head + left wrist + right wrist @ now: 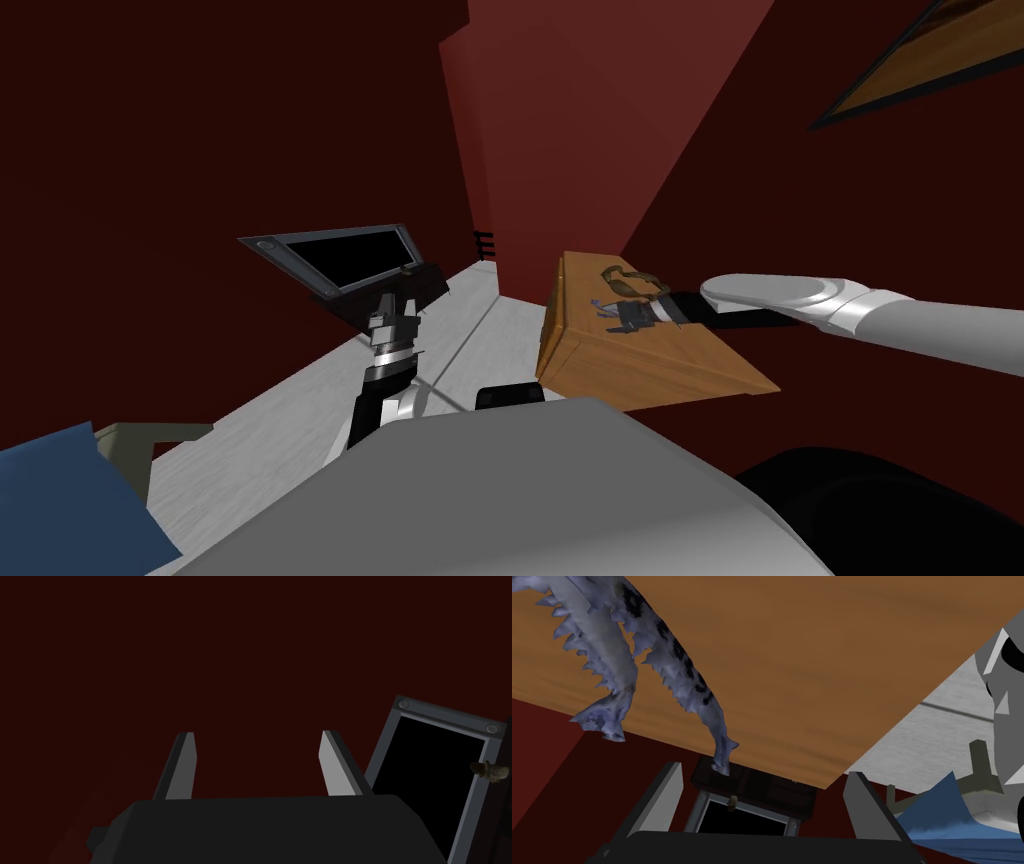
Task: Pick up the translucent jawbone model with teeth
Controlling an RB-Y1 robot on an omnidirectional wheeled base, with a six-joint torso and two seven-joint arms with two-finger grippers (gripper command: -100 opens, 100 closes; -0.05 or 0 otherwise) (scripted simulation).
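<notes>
The right gripper (pixel 762 773), fingers apart, hovers near the toothed jawbone (pixel 612 661) on the wooden cabinet (pixel 812 651); the jawbone's far part is cut off from sight. The left gripper (pixel 257 736) also gapes, empty.

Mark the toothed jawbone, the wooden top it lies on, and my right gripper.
jawbone (pixel 614 661): right wrist view, one toothed branch.
wooden top (pixel 812 676): right wrist view, bare surface.
right gripper (pixel 764 771): right wrist view, midway between its open fingertips.
</notes>
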